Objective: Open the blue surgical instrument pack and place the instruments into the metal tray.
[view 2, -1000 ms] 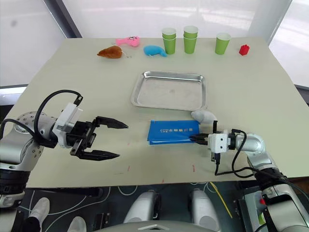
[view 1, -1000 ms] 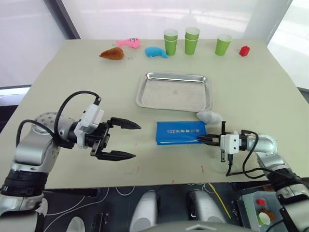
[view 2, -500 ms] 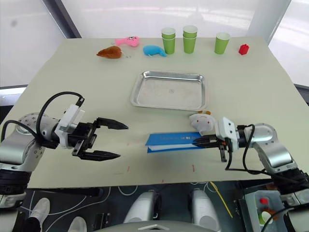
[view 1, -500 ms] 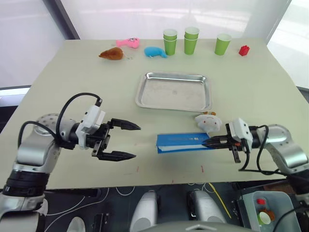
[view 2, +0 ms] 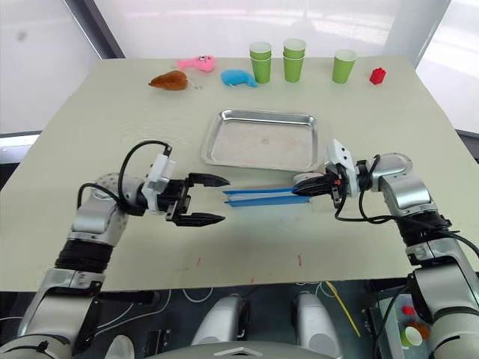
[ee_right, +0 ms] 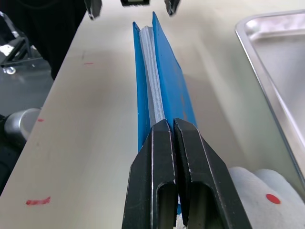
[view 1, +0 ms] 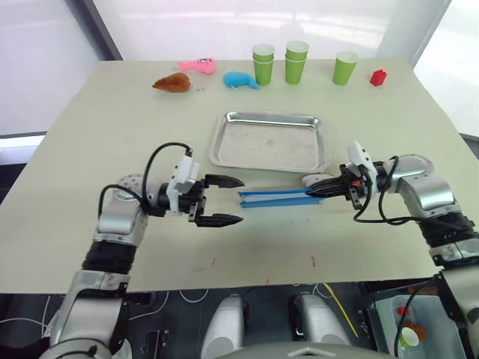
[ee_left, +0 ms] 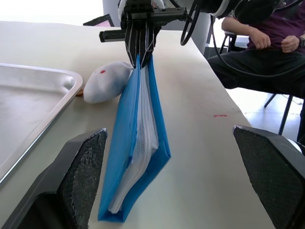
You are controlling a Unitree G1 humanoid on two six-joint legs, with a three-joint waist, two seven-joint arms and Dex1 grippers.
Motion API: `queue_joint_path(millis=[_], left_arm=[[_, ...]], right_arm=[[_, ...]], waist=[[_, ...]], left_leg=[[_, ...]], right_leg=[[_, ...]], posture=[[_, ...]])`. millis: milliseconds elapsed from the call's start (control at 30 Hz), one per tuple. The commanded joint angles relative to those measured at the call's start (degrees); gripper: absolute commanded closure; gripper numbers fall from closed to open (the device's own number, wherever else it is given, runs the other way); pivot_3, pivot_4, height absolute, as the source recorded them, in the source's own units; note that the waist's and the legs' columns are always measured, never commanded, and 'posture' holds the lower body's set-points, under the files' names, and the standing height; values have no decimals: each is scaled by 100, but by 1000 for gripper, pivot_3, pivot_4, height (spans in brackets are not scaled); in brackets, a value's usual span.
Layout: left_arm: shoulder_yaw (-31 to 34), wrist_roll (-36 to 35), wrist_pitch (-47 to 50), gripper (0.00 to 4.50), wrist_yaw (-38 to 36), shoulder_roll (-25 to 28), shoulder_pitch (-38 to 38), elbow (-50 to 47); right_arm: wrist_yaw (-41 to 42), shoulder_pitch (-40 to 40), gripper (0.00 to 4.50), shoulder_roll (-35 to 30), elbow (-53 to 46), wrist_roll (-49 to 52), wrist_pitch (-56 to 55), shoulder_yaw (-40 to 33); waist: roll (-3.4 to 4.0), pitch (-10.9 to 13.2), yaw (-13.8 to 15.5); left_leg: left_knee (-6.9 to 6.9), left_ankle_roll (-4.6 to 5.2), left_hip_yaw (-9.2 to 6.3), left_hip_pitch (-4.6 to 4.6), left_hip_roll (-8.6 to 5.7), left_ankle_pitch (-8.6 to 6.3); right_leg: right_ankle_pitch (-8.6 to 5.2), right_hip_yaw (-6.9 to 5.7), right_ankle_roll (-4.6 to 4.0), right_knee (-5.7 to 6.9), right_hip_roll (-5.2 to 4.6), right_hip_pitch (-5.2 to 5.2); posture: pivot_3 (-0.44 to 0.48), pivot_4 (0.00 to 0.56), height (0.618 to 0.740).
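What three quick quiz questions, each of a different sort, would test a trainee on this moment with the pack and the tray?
1. True or false: the metal tray already holds instruments.
2. Which gripper grips the blue surgical instrument pack? A) left gripper B) right gripper C) both
3. Fill in: the pack stands on its ____, lifted off its flat side.

Key:
1. False; it lies bare.
2. B; its fingers are shut on the pack's end, while the left gripper's fingers are spread open just short of the other end.
3. Edge.
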Motion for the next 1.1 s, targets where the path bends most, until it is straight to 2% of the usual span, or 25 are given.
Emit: queue_joint_path(millis=[33,400,500,600,633,667,700,733,833,1100], left_arm=[[24,82,-195,0,-42,-149,-224,319],[-147,552,-805,0,-311,-683,-785,1611],[-78,528,-835,716,-333,-720,-842,1782],[-28,519,-863,1799,-365,-706,-805,1857],[-19,515,-874,2021,-372,-705,-780,1857],[-4,506,-879,2613,-364,-712,-761,1854],[38,477,-871,2812,-323,-733,-749,1851],[83,442,-863,3338,-284,-756,-739,1845],[239,283,-708,4466,-175,-816,-702,1757],[365,204,-468,4466,-179,-811,-505,1466]], right_arm=[[136,-97,4478,23,-16,-48,60,-82],[132,-413,4478,258,485,-313,-19,-170],[108,-472,4500,307,583,-373,-83,-188],[92,-496,4500,339,630,-404,-112,-197],[86,-504,4500,347,642,-413,-118,-203],[80,-510,4500,352,651,-418,-113,-208],[78,-515,4500,359,659,-422,-113,-210],[76,-516,4500,369,664,-431,-117,-215],[68,-512,4500,399,683,-464,-155,-219],[-261,-536,4500,536,820,-568,-559,-403]], waist=[[0,0,1],[0,0,-57],[0,0,-94],[0,0,-106],[0,0,-107],[0,0,-108],[0,0,-108],[0,0,-107],[0,0,-107],[0,0,-116]], left_leg=[[0,0,-1,0,0,0],[2,0,0,2,-1,0],[2,0,-1,2,-2,0],[2,0,-2,2,-2,0],[2,0,-3,2,-2,0],[2,0,-4,2,-2,0],[1,0,-4,2,-2,0],[2,0,-4,2,-2,0],[2,0,-4,2,-2,0],[1,0,-4,2,-2,0]], right_leg=[[0,-1,0,1,0,0],[0,1,0,8,0,0],[0,0,0,10,-1,0],[0,-1,0,10,-1,0],[0,-1,0,11,-1,0],[0,-2,0,12,-1,0],[0,-2,0,12,-1,0],[0,-1,0,12,-1,0],[0,-2,0,12,-1,-1],[0,-2,0,13,-1,-2]], posture=[[0,150,740],[0,150,740],[0,150,740],[0,150,740],[0,150,740],[0,150,740],[0,150,740],[0,150,740],[0,150,740],[0,150,740]])
